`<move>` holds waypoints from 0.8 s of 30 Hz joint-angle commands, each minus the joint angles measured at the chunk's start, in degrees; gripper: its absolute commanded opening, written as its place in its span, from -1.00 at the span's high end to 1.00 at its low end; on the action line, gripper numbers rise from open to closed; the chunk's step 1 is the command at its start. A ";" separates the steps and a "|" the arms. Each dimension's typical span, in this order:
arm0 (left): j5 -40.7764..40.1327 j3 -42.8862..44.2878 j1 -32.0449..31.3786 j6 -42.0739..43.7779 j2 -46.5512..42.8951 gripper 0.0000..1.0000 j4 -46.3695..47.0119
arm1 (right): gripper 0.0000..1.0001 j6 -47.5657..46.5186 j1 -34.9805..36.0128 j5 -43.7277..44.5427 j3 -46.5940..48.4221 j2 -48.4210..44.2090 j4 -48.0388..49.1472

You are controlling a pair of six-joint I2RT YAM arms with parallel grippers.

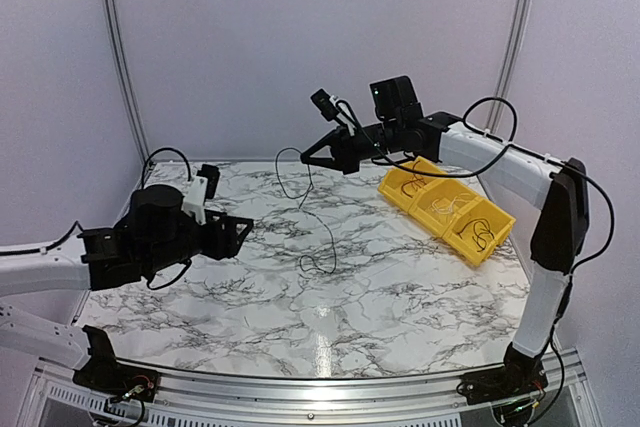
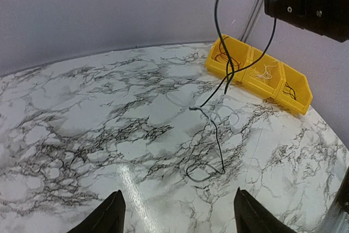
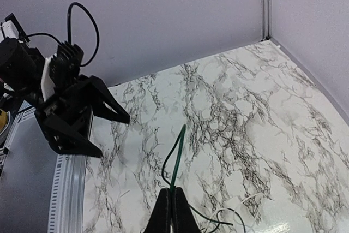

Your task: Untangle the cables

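Above the marbled table [image 1: 400, 317], my right gripper [image 1: 305, 159] is pinched tight on a thin black cable [image 2: 215, 20], which hangs in a loop with its tail lying mid-table. My left gripper [image 1: 245, 235] gapes wide and empty. I judge it should take that tail low and draw it gently away, clear of the yellow bin [image 1: 392, 194].

Right gripper [image 3: 173, 192], jaws together, pinches a thin cable [image 3: 177, 154].
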 commanded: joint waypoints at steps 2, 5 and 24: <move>2.95 7.50 -0.34 10.51 15.40 -0.37 14.02 | 1.00 4.27 2.31 -1.45 4.43 0.71 3.46; -2.99 9.07 -0.92 10.02 20.82 -0.39 19.09 | 1.00 5.11 3.40 -3.16 7.27 0.93 2.43; -7.60 15.66 -0.18 13.27 37.73 -0.03 35.45 | 1.00 1.45 4.56 -6.02 10.13 1.12 0.54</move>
